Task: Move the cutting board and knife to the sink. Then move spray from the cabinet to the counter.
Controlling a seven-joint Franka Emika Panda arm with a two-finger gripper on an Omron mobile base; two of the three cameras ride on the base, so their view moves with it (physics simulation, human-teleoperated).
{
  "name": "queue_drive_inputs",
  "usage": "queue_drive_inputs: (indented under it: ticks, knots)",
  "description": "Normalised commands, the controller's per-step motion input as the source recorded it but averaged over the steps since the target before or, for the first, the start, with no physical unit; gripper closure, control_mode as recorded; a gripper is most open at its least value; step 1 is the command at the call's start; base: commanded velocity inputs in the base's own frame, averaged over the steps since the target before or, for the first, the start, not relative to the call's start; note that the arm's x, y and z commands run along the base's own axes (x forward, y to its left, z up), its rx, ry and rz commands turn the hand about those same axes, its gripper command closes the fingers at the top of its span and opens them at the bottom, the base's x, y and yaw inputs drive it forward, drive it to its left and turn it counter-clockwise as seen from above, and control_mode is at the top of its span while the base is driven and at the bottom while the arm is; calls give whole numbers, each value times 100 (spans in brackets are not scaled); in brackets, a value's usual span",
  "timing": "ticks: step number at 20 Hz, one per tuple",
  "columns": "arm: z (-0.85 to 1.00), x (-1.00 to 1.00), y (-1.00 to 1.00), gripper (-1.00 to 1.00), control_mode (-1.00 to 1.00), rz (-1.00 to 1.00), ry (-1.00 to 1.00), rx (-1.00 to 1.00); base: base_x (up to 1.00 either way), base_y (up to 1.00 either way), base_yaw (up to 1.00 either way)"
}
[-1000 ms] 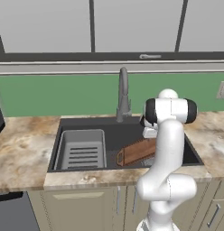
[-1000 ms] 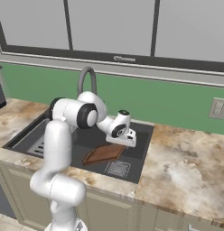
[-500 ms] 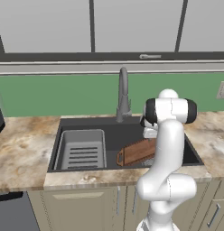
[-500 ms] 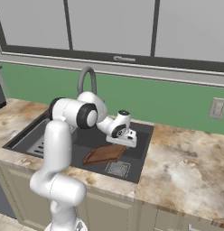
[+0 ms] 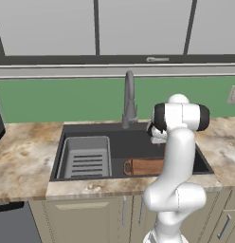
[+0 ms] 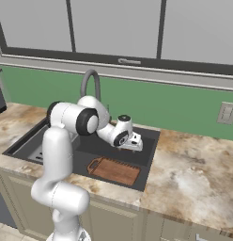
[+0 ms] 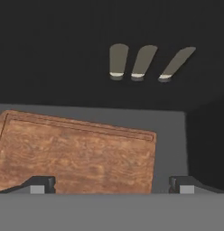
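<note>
The flat rectangular reddish-brown wooden cutting board (image 6: 114, 170) is seen lying flat on the floor of the dark sink basin (image 6: 145, 141), below the gripper (image 6: 135, 144), whose jaws are spread wide and hold nothing. The board is judged stiff, fairly light, and best pinched across an edge. The marbled stone counter (image 6: 193, 179) surrounds the sink beneath a window with grey panes.

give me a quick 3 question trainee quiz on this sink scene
1. True or false: the cutting board lies flat in the sink.
2. The gripper is: A) shut on the board, B) open above the board, C) gripping the faucet.
3. Fill in: left of the board in the left base view sits a grey ____.

Key: 1 true; 2 B; 3 rack.
</note>
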Motion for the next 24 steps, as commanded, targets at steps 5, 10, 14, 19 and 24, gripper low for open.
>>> queue_drive_inputs:
  ticks: [5, 10, 14, 19, 24]
  knots:
    - [11, -15, 0, -100, -100, -6, -15, -3, 0, 0, 0]
    - [28, -17, 0, -100, -100, 0, -3, 0, 0, 0, 0]
    - [47, -11, 1, -100, -100, 0, 0, 0, 0, 0, 0]
    - [54, -23, 0, -100, -100, 3, 0, 0, 0, 0, 0]
    - [58, -30, 3, -100, -100, 0, 0, 1, 0, 0, 0]
